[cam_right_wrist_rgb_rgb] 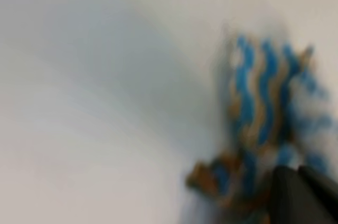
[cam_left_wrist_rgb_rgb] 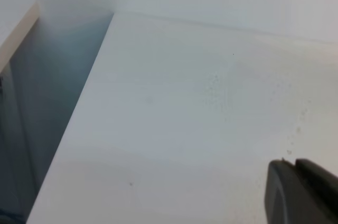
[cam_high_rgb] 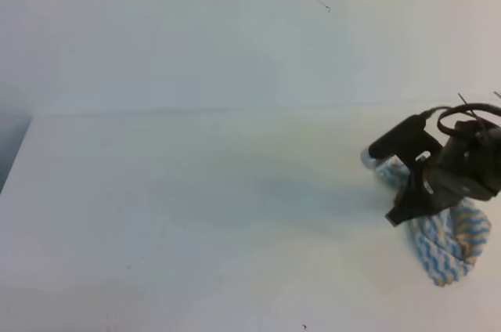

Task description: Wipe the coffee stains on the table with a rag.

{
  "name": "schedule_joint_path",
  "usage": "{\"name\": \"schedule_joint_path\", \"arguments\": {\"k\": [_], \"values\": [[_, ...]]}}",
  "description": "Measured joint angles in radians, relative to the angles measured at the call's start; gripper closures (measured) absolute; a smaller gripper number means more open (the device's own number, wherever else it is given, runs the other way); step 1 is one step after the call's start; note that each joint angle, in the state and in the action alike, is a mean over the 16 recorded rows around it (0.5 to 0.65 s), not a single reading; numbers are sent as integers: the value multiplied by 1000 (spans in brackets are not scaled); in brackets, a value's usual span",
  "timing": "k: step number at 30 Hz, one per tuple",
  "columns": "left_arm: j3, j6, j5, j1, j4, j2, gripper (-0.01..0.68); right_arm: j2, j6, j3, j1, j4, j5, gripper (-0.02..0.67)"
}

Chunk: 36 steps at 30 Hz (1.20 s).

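Step in hand: wiping. Right end effector (cam_high_rgb: 411, 183) sits on the rag (cam_high_rgb: 450, 242) at right edge of table (cam_high_rgb: 196, 191); jaw opening and grip cannot be told. No coffee stains visible on table in exterior view. Next: check for residue, re-wipe if req'd. Right wrist view (blurred) and exterior view show tan staining on rag. Left end effector (cam_left_wrist_rgb_rgb: 303, 195): corner only, state unknown.

Soft, even, bright light washes the white desk (cam_high_rgb: 196, 214) pale, with only a faint grey shadow left of the rag (cam_high_rgb: 446, 242). The high view is slightly hazy. The right wrist view is heavily blurred; the left wrist view is sharper, dimmer beyond the desk's left edge.
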<state>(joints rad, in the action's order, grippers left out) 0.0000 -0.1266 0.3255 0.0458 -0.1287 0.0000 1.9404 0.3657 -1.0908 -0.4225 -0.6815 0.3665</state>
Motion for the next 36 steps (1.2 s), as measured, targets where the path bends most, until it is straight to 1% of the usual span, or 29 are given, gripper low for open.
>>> {"name": "schedule_joint_path", "arguments": {"k": [4,9,13,19,23,28,36], "values": [[0,0,0,0,0,0,674,18,4,-97,22,5,30,653],[0,0,0,0,0,0,674,-31,-1,-184,14,32,65,653],[0,0,0,0,0,0,674,-130,-9,-218,-1,61,102,652],[0,-1,0,0,0,0,674,-364,-26,-217,-24,57,190,652],[0,-2,0,0,0,0,674,-535,-27,-186,-34,38,256,652],[3,-2,-1,0,0,0,674,-738,-12,-106,-36,7,345,652],[3,-1,-1,0,0,0,674,-1074,50,144,-36,-10,448,651]]}}
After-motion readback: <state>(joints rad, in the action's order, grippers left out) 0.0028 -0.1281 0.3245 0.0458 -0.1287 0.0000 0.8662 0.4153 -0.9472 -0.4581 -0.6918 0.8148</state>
